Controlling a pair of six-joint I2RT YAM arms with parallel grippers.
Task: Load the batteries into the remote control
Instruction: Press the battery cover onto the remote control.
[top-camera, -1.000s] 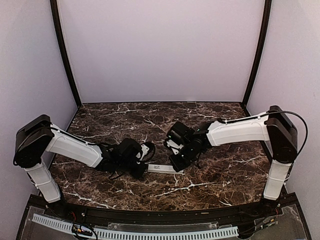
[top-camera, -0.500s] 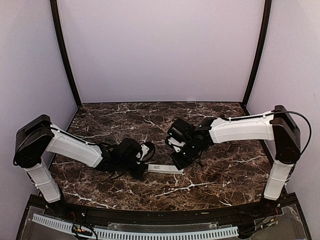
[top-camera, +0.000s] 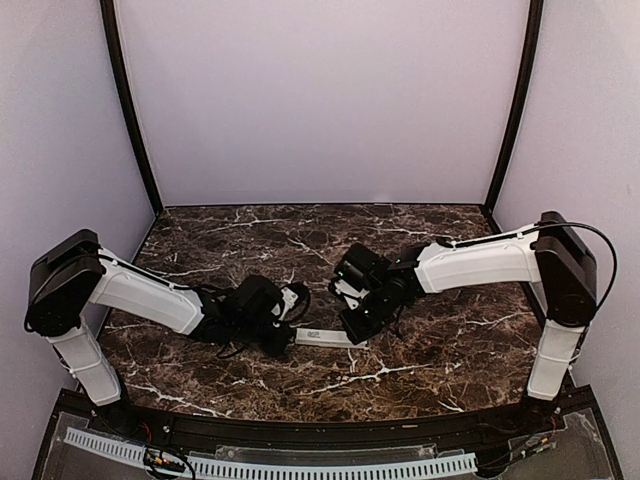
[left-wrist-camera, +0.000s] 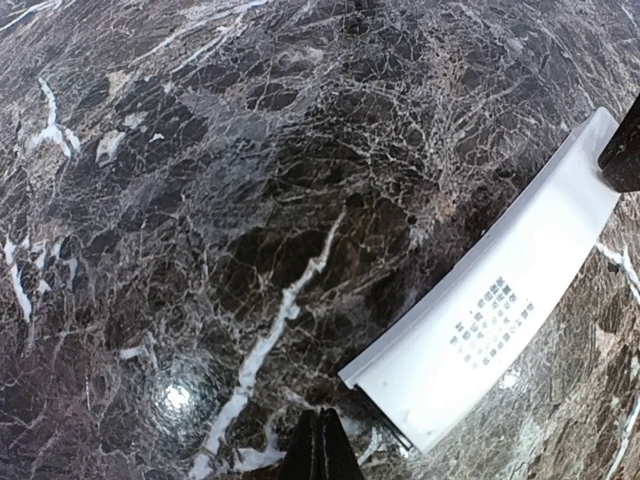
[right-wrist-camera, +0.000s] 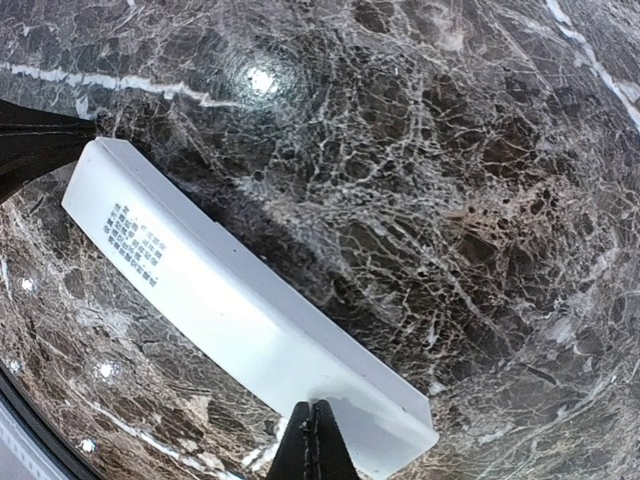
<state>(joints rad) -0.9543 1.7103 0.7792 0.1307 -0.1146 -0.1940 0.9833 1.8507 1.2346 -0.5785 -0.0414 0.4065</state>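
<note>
Black left fingers (left-wrist-camera: 310, 455): pinched fully shut, nothing between them! The tip sits just beside the near corner of the remote control (left-wrist-camera: 490, 310), and I can't tell if it actually touches.
Black right fingers (right-wrist-camera: 300, 455): also closed tight and empty-handed, with the tip over the opposite end of the white bar. It looks like it's pressing there, but contact isn't certain.
Remote control: lying flat on the bench, caught lengthwise between the two arms, one tip at each end. The upturned face shows lines of small grey printed text. No open bay is in sight.
Batteries: not in any view, so I can't say where they are.
Bench (top-camera: 420, 360): dark brown marble with white veins, glossy, lights glinting off it. A slick surface for a slim bar, by my reckoning.
Step in hand: this reads as steadying or nudging the remote between two closed tips, ahead of getting at the battery compartment. Loading proper hasn't begun, as far as these views tell.
Next move calls for: one tip pinning the bar so it can't skate while the other works the cover. After that, fingers must open to take a cell, so the batteries have to be found first.
Risk: push from one end only and the bar likely slides or spins away.
</note>
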